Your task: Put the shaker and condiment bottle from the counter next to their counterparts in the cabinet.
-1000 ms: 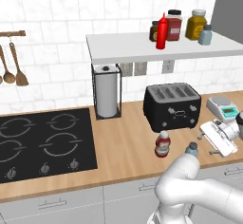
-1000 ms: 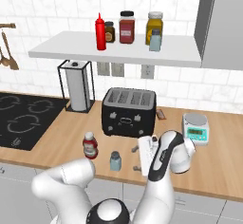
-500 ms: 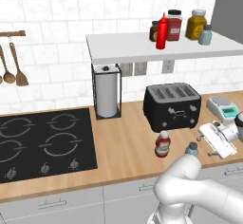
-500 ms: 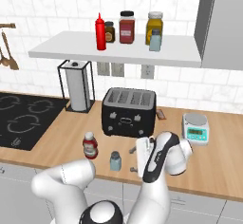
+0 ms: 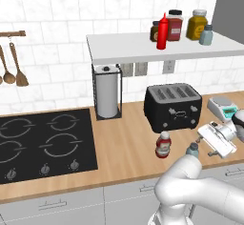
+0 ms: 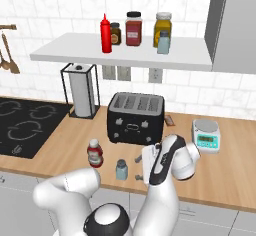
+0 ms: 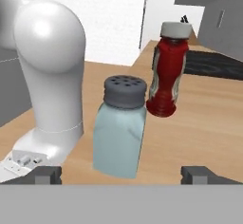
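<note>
End effector (image 7: 121,173) is hanging wide open, low over the surface (image 5: 124,143), facing the shaker (image 7: 118,128), gripping nothing. Shaker is standing upright, the condiment bottle (image 7: 168,69) sitting just behind it.

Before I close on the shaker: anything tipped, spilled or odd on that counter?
Nothing stands out. The shaker and the condiment bottle both stand upright and apart on the counter, nothing spilled around them. The gripper is open, lined up on the shaker.

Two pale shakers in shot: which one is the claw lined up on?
The shaker on the counter, beside the squat red bottle; the other stands on the shelf.
</note>
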{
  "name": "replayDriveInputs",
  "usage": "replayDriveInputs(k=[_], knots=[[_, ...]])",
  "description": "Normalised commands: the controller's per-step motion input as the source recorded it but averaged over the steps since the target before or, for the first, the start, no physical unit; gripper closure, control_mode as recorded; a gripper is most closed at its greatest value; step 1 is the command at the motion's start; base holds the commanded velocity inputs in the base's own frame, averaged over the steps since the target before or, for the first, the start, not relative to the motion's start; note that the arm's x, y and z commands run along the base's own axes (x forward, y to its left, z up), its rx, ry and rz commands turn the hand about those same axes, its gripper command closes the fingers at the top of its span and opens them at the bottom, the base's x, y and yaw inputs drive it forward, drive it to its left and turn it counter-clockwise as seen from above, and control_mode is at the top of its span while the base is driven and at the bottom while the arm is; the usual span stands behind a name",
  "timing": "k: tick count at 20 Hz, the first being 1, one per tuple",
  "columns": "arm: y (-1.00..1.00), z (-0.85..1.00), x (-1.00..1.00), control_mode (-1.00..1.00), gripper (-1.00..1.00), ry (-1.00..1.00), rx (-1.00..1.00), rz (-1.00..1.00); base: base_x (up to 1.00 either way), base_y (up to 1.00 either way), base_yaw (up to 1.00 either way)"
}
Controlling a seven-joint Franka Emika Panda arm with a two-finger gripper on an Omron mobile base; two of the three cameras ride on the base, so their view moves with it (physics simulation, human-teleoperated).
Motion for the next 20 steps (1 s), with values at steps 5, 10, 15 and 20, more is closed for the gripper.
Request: replayDriveInputs(k=[5, 10, 15, 20], knots=[[0.1, 0.0, -0.09, -1.0, -1.0, 0.03, -0.01, -0.01, 0.0, 0.0, 0.0], [0.22, -0.01, -0.01, -1.0, -1.0, 0.0, 0.0, -0.03, 0.0, 0.0, 0.0], [0.17, 0.0, -0.02, -1.0, -1.0, 0.01, 0.0, -0.02, 0.0, 0.0, 0.0], [0.15, 0.0, -0.14, -1.0, -1.0, 0.01, 0.0, -0.03, 0.0, 0.0, 0.0]])
